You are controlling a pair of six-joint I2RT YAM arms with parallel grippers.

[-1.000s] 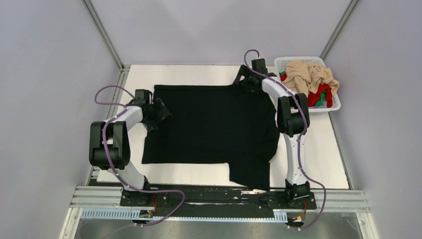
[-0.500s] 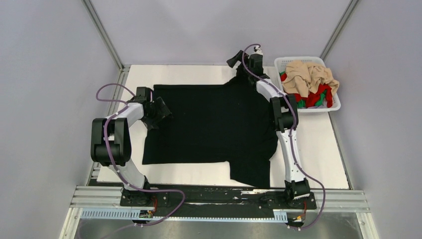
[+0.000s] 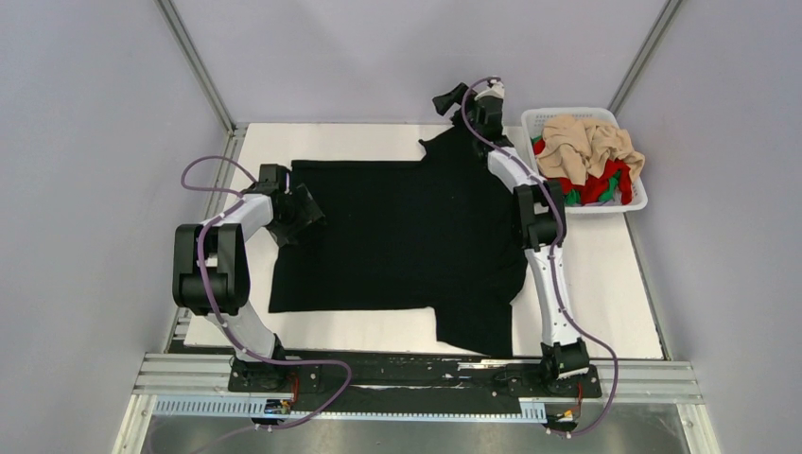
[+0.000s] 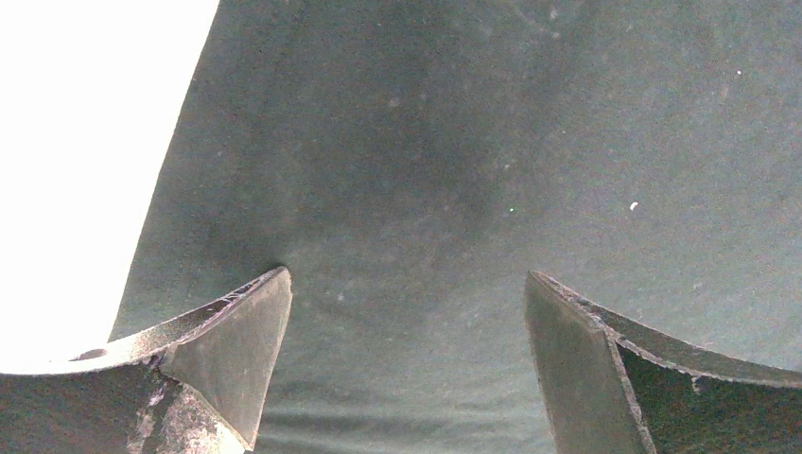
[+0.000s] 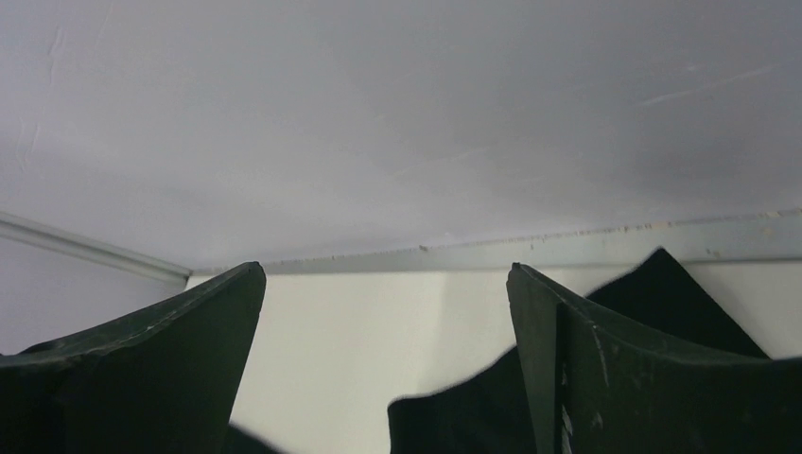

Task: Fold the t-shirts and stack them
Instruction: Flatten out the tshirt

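The left gripper (image 4: 407, 369) is seen with its two fingers held well apart, nothing being clasped between them. Beneath and between the fingers only the black t-shirt (image 4: 454, 142) is seen, lying flat, with the bright white table (image 4: 85, 142) showing past the cloth's edge on the left. From above, this gripper is placed at the left edge of the black t-shirt, about midway along that side.

The right gripper (image 5: 388, 369) is likewise spread wide, its fingers parted. Between them, low down, a piece of black cloth is seen, and another black point shows just beyond the right finger; whether the cloth is caught on a finger cannot be told. Past the fingers the table top and the pale wall (image 5: 378, 113) are seen. From above, this gripper is held at the far edge of the table, where the far right corner of the black t-shirt is drawn up into a peak towards it.

The rest of the black t-shirt is spread over the middle of the table (one sleeve reaches the near edge). To the right, at the far corner, a white basket (image 3: 615, 208) is set, in which the beige t-shirt (image 3: 591, 142) is heaped over the red one (image 3: 596, 186) and the green one (image 3: 614, 182)
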